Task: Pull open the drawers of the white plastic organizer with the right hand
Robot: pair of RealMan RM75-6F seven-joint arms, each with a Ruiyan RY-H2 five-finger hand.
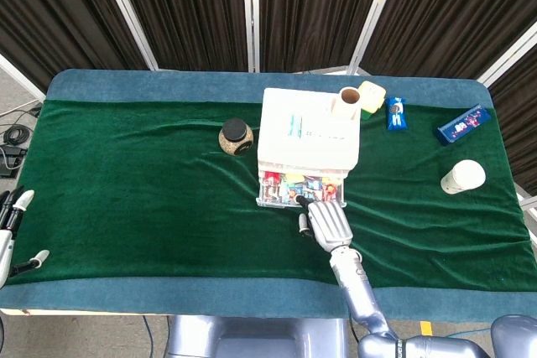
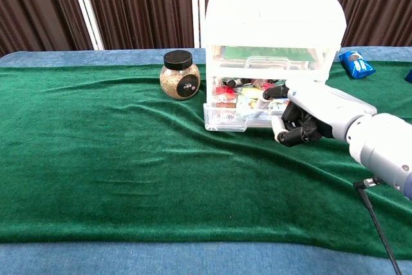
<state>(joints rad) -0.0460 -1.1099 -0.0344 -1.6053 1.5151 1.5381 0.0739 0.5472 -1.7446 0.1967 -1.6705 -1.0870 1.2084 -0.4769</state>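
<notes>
Organizer (image 1: 307,132), white plastic, sits mid-table toward the back edge on the green cloth (image 1: 151,199). Bottom drawer (image 2: 239,115) is pulled partway out toward the robot, w/ colourful small stuff packed inside; upper drawer (image 2: 270,56) is flush w/ the body. Right hand (image 2: 310,115) is at the bottom drawer's front, right side, a finger hooked over the drawer's front rim, thumb low in front of the drawer. So clamped on the drawer edge, not spread. In head view the same hand (image 1: 325,220) lies just in front of the drawer, palm down, forearm running back to the near table edge.

Left hand (image 1: 15,207) only partly shows at the far left edge of head view, off the cloth; can't tell how its fingers lie.

Also on table: jar (image 2: 179,75) w/ black lid just left of the organizer, not touching. Cup (image 1: 349,100) on or behind the organizer's back right corner, can't tell which. Two blue packets (image 1: 396,113) (image 1: 463,124) and a white cup (image 1: 463,177) off to the right, well apart from the organizer.
</notes>
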